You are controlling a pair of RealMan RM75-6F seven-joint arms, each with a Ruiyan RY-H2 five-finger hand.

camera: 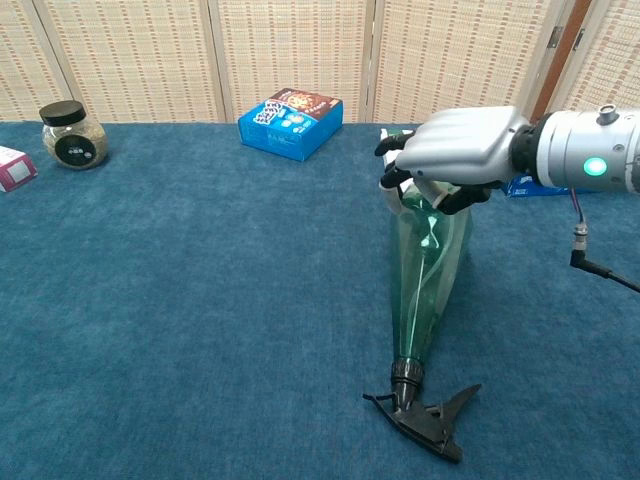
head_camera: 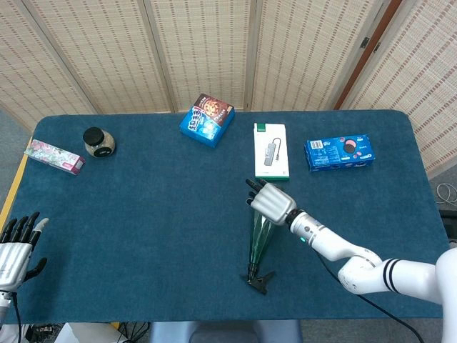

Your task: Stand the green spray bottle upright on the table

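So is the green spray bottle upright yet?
No. The green spray bottle is on its side, black trigger head on the table, base gripped by the right hand.

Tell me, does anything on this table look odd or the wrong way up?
Yes. The green spray bottle is on its side: its black trigger head rests on the table while the right hand holds its base. The boxes and jar look ordinary.

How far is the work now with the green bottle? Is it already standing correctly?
Done: the right hand grips the bottle by its base. In hand: the bottle lies on its side, its black spray head resting on the table. Left: turn it upright, set the base down and let go. The left hand is open and idle.
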